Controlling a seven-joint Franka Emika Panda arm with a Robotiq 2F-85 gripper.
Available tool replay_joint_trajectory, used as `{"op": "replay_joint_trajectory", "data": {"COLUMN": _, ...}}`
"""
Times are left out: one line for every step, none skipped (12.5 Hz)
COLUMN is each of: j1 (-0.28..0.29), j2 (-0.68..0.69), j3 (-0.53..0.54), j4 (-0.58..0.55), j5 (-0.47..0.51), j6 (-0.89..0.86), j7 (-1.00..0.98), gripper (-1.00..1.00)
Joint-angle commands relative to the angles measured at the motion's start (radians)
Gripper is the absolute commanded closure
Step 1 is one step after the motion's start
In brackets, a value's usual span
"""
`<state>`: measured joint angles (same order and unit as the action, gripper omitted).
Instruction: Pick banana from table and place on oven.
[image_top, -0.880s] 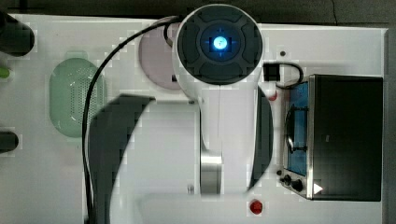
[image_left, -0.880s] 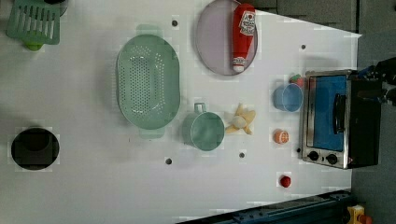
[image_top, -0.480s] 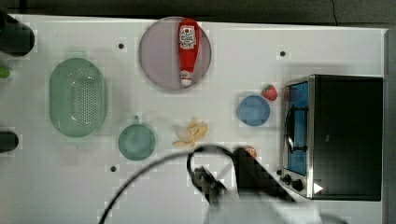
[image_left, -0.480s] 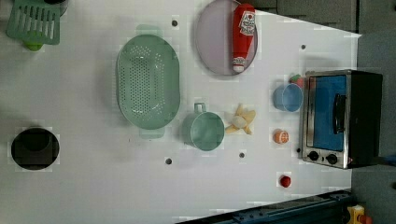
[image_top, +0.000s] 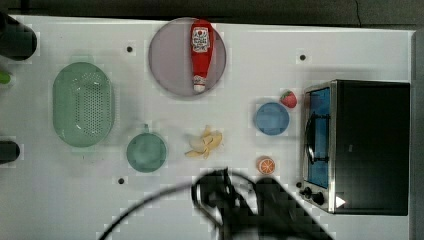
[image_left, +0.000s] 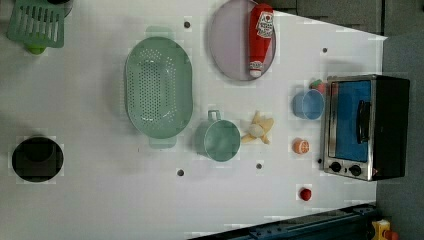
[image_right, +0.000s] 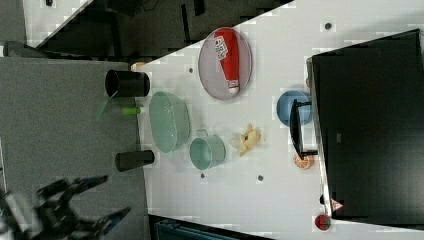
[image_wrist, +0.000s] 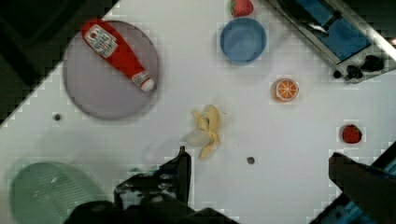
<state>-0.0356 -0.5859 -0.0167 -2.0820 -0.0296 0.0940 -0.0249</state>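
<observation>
The banana (image_wrist: 208, 130) is a small pale cream-yellow toy, half peeled, with its skin flaps splayed out around a whitish core, and it lies flat on the white surface (image_wrist: 261, 196) just ahead of the end effector (image_wrist: 259, 170), nearer to its dark finger (image_wrist: 183, 170) than to the other finger, untouched. The end effector hangs above the surface with its two fingers spread wide and nothing between them. In the top view the banana (image_top: 205, 143) sits just above the blurred dark arm (image_top: 235, 210), between a teal cup (image_top: 146, 152) on the top view's left and a blue bowl (image_top: 272, 118) on the top view's right. An orange slice (image_wrist: 286, 89) lies near the banana, nearer to the end effector in the top view, and a red strawberry (image_wrist: 241, 7) sits just beside the blue bowl. Beyond these stands the oven (image_top: 367, 145), its black top bare, blue glass door shut and black knobs at one end of the silver front. Farther off, a red ketchup bottle (image_top: 201, 52) lies on a grey plate (image_top: 170, 65), and a green colander (image_top: 83, 103) rests well apart from the banana.
</observation>
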Motion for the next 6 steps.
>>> {"op": "replay_joint_trajectory", "data": {"j1": 0.012, "j2": 0.193, "j3": 0.020, "j4": -0.127, "j5": 0.003, "j6": 0.093, "j7": 0.036, "gripper": -1.00}}
{"op": "replay_joint_trajectory", "data": {"j1": 0.012, "j2": 0.228, "j3": 0.025, "j4": -0.150, "j5": 0.003, "j6": 0.153, "j7": 0.036, "gripper": -1.00}}
{"op": "replay_joint_trajectory", "data": {"j1": 0.012, "j2": 0.265, "j3": 0.029, "j4": -0.171, "j5": 0.003, "j6": 0.209, "j7": 0.036, "gripper": -1.00}}
{"op": "replay_joint_trajectory", "data": {"j1": 0.012, "j2": 0.304, "j3": 0.031, "j4": -0.190, "j5": 0.003, "j6": 0.262, "j7": 0.036, "gripper": -1.00}}
{"op": "replay_joint_trajectory", "data": {"j1": 0.012, "j2": 0.344, "j3": 0.032, "j4": -0.208, "j5": 0.003, "j6": 0.315, "j7": 0.036, "gripper": -1.00}}
{"op": "replay_joint_trajectory", "data": {"j1": 0.012, "j2": 0.385, "j3": 0.032, "j4": -0.226, "j5": 0.003, "j6": 0.369, "j7": 0.036, "gripper": -1.00}}
